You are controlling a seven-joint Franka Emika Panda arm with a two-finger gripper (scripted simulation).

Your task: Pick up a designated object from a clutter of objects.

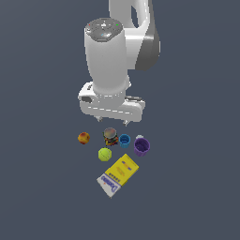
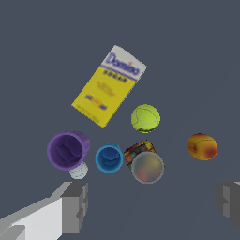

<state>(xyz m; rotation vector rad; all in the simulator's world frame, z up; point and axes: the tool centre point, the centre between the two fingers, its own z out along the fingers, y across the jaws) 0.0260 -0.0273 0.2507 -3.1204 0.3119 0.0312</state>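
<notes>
A yellow-green tennis ball (image 1: 105,154) (image 2: 145,117) rests on the floor among the clutter of objects, between the designated object, a dark can (image 1: 110,136) (image 2: 146,164), and the yellow-and-white box (image 1: 118,175) (image 2: 110,85). My gripper (image 1: 112,121) (image 2: 152,204) hangs open above the floor, just behind the can, with nothing between its fingers (image 2: 75,206). It is apart from the can.
A red-yellow fruit ball (image 1: 83,138) (image 2: 202,146) lies apart on the exterior view's left. A blue cup (image 1: 124,140) (image 2: 109,158) and a purple cup (image 1: 141,146) (image 2: 68,150) stand beside the can. A small white item (image 2: 78,171) sits by the purple cup.
</notes>
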